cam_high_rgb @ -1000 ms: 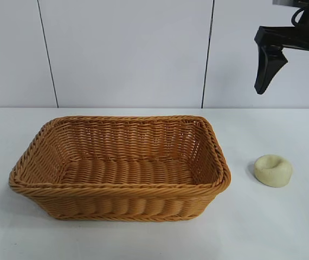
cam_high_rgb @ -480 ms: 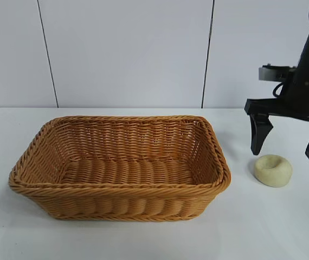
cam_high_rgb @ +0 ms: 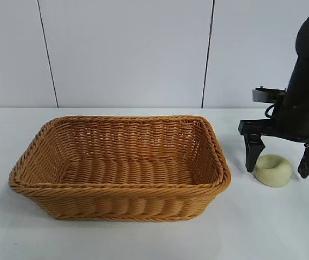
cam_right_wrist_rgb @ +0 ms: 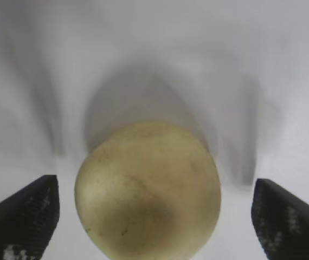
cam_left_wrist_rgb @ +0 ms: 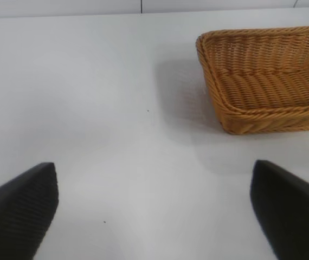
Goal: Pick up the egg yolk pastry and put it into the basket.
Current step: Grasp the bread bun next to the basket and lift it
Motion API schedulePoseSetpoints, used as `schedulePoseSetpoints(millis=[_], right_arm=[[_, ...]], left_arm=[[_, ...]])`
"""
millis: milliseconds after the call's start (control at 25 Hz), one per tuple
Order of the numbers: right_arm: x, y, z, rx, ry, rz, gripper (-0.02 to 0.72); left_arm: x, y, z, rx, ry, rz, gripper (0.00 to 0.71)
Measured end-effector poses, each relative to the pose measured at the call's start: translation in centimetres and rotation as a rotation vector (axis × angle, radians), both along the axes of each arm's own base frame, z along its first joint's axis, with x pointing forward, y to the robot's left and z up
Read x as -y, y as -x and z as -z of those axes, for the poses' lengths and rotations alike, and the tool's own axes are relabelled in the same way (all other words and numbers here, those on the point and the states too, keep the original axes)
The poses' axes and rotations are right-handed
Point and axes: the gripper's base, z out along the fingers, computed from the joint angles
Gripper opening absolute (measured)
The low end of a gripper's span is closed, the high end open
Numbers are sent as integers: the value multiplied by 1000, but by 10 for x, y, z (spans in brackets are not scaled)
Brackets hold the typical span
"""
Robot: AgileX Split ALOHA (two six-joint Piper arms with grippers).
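Down comes the right claw [cam_high_rgb: 282, 162] from high at the far right, and now its spread fingers straddle the egg yolk pastry [cam_high_rgb: 273, 170] on the counter [cam_high_rgb: 143, 238], just right of the basket [cam_high_rgb: 219, 162]. Best squeeze evenly and gently across the middle; it looks soft. Nothing lies in the basket. Over at the left, the left claw [cam_left_wrist_rgb: 154, 211] waits, spread wide.
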Motion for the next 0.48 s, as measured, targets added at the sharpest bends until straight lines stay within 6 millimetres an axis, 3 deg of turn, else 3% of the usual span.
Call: schedulePoseSetpoints(millis=[80, 160, 320, 480], right_arm=[[0, 0, 0, -3, 0, 0, 211], [0, 1, -2, -3, -1, -1, 146], [0, 2, -21, 10, -4, -7, 110], [-1, -1, -59, 51, -11, -26, 106]], left_arm=[[0, 0, 0, 0, 1, 1, 692], [0, 0, 0, 0, 1, 1, 692], [0, 0, 0, 0, 1, 1, 692], [0, 0, 0, 0, 1, 1, 692]])
